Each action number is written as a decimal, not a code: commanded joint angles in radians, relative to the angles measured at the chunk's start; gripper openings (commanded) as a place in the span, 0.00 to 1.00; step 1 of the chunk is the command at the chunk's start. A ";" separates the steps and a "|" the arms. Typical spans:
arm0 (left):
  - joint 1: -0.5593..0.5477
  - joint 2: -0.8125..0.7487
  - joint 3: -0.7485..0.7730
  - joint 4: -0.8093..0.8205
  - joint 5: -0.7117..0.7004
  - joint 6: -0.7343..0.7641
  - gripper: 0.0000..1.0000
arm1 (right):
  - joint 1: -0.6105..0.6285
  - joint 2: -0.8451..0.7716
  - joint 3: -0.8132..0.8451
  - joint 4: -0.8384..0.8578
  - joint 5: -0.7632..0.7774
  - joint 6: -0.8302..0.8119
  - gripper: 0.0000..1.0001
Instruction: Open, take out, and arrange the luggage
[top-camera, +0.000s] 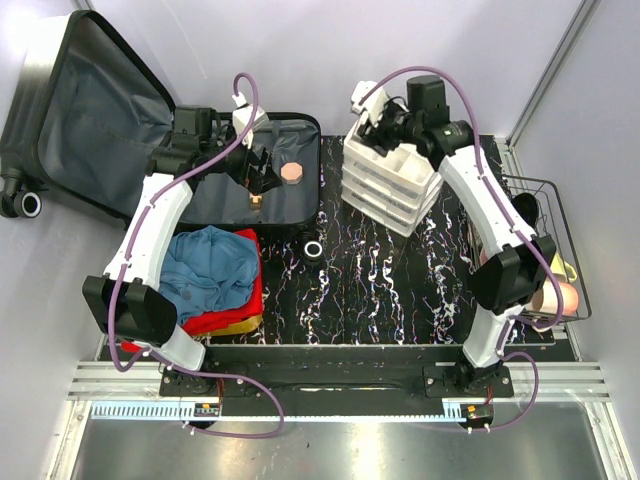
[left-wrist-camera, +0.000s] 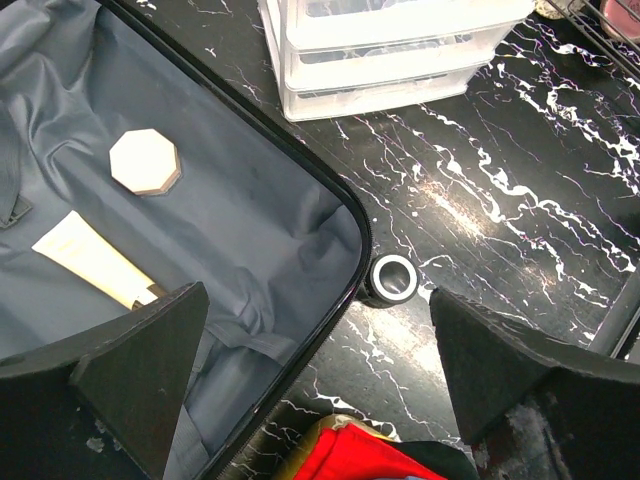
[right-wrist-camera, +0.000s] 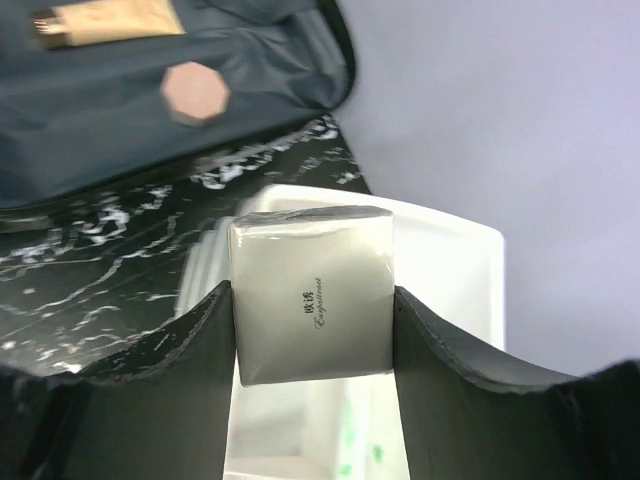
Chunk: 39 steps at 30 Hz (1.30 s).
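Wide apart, the left fingers (left-wrist-camera: 140, 370) hover over the open luggage (left-wrist-camera: 240, 240), which lies at the back left of the surface with its lid thrown back. Its near rim runs beneath them. An octagonal compact (left-wrist-camera: 145, 162) and a cream tube (left-wrist-camera: 90, 260) lie on the lining. A small black wheel of the luggage shows just outside the rim. Emptying and arranging appears to be under way. Further right, the right fingers (right-wrist-camera: 170, 370) are clamped on a wrapped box (right-wrist-camera: 312, 295) above the white organizer (right-wrist-camera: 450, 260), well clear of the luggage. Next, this box likely needs lowering into a compartment and releasing.
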 joint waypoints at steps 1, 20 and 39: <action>0.012 0.013 0.011 0.065 0.021 -0.026 0.99 | -0.032 0.087 0.118 0.018 0.063 0.000 0.31; 0.055 0.065 -0.017 0.084 -0.116 -0.043 0.99 | -0.075 0.289 0.327 0.013 0.171 -0.004 0.38; 0.055 0.636 0.500 0.093 -0.215 -0.107 0.99 | -0.073 0.223 0.393 -0.039 0.113 0.133 0.95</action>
